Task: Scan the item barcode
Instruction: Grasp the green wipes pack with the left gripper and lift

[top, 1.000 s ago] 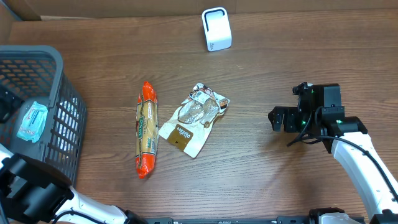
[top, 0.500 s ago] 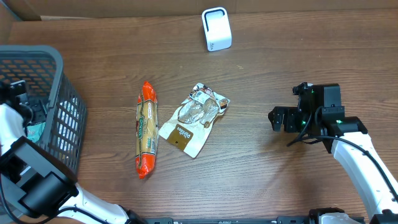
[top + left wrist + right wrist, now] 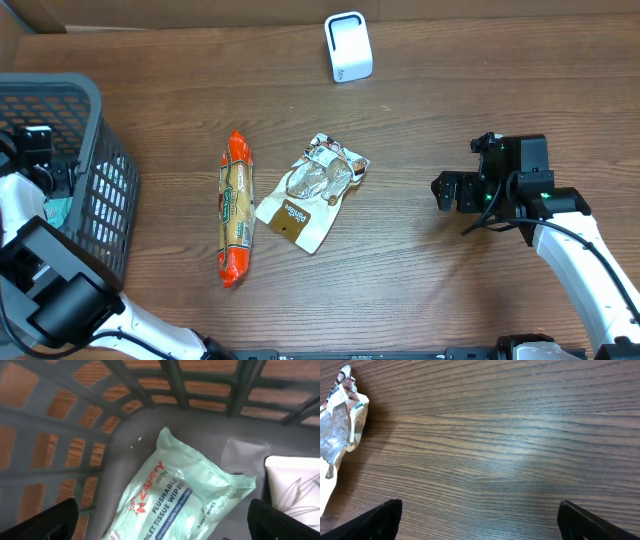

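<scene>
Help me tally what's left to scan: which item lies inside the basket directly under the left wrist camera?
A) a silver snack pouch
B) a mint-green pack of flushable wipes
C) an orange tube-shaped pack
B: the left wrist view shows the mint-green wipes pack, printed Flushable Tissue Wipes, lying on the grey floor of the basket.

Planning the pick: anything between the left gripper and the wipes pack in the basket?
Nothing visible. The left gripper hangs open inside the basket, directly over the wipes pack lying flat on its floor. A white packet lies beside the pack, not over it.
</scene>
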You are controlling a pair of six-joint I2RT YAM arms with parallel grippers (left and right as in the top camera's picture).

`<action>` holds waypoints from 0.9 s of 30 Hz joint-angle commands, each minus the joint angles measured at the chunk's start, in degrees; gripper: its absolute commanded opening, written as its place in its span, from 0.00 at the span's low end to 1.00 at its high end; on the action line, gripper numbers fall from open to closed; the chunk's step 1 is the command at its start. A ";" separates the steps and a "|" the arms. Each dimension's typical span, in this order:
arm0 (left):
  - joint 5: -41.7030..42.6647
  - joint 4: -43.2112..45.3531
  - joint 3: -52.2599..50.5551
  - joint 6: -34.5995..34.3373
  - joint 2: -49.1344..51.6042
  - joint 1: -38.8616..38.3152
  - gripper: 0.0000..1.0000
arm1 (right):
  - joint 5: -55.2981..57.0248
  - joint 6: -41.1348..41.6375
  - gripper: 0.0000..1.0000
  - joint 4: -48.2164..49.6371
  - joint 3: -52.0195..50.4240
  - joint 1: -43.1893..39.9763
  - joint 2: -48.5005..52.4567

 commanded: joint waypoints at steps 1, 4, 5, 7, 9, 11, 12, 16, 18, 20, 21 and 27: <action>0.66 -0.02 -0.63 2.89 4.35 0.22 0.99 | -0.46 0.00 1.00 0.22 1.14 0.28 -0.07; 0.70 0.07 -0.63 2.86 6.95 0.22 1.00 | -0.46 0.00 1.00 0.22 1.14 0.28 -0.07; 0.68 0.09 -0.63 2.86 7.87 0.22 1.00 | -0.46 0.00 1.00 0.22 1.14 0.28 -0.07; 0.68 0.37 -0.63 2.84 9.09 0.22 1.00 | -0.46 0.00 1.00 0.22 1.14 0.28 -0.07; 0.74 0.59 -0.63 2.58 10.01 0.22 1.00 | -0.46 0.00 1.00 0.22 1.14 0.28 -0.07; 1.51 0.44 -0.63 1.88 10.56 0.22 1.00 | -0.46 0.00 1.00 0.22 1.14 0.28 -0.07; 2.62 0.11 -0.63 1.33 10.80 0.22 1.00 | -0.46 0.00 1.00 0.22 1.14 0.28 -0.07; 5.22 -0.79 -0.96 -2.34 11.76 0.22 0.91 | -0.46 0.00 1.00 0.22 1.14 0.28 -0.07; 5.22 -2.12 -1.03 -3.74 12.31 0.22 0.88 | -0.46 0.00 1.00 0.22 1.14 0.28 -0.07; 5.18 -3.72 -1.05 -4.94 12.70 0.22 0.78 | -0.46 0.00 1.00 0.22 1.14 0.28 -0.07; 5.18 -4.66 -1.05 -5.66 12.90 0.22 0.72 | -0.48 0.00 1.00 0.22 1.14 0.28 -0.07; 5.20 -8.13 -1.05 -8.92 13.00 0.20 0.47 | -0.46 0.00 1.00 0.22 1.14 0.28 -0.07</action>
